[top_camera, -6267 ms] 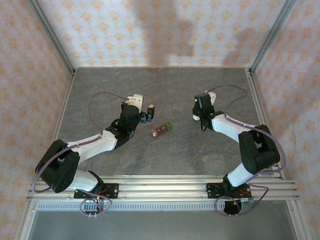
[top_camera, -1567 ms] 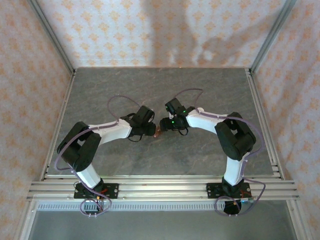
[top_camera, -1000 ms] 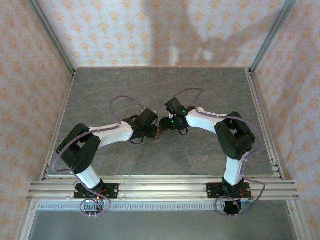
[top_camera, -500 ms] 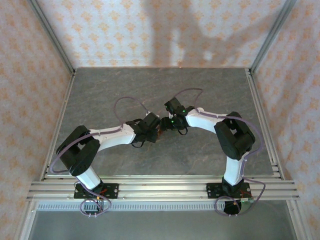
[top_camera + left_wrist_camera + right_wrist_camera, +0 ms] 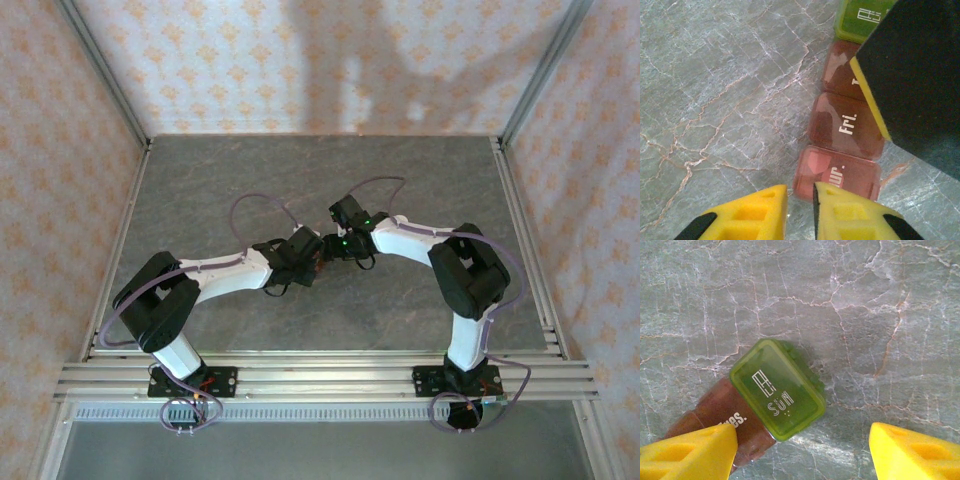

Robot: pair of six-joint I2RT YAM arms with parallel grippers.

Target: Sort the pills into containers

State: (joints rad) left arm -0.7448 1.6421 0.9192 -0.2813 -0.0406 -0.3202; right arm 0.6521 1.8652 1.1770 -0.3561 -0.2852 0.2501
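Left claw (image 5: 800,192) pinched together, right claw (image 5: 803,430) apart astride the green end (image 5: 777,390), edges closer onto the containers (image 5: 845,125), ready for lid-opening.

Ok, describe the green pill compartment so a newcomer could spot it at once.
At the middle of the grey marble table lies a short strip of joined square compartments. Take its end cell, between the right gripper's spread yellow fingers. It alone has a green lid marked SUN; its neighbours are brownish-red.
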